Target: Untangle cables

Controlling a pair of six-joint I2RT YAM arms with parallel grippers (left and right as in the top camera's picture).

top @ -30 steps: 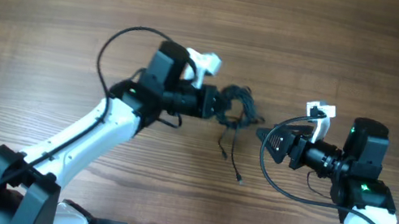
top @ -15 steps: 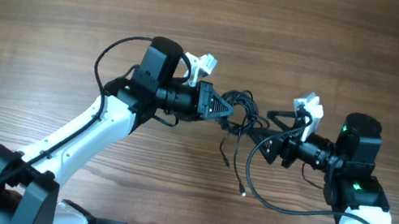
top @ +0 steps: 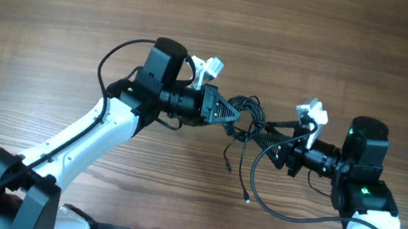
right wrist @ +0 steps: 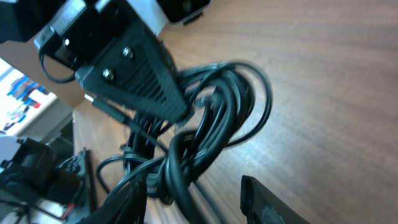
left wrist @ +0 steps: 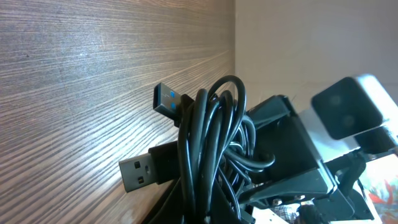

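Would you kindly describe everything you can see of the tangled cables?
The cables are thin, glossy black cords wound into a tight knotted bundle mid-table. A USB plug with a blue insert and a plain black one stick out. Two loose strands hang in the air below the bundle. The left end effector is shut on the bundle.

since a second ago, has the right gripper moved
Yes. The right gripper has shifted left across the table, toward the cables at the left gripper.
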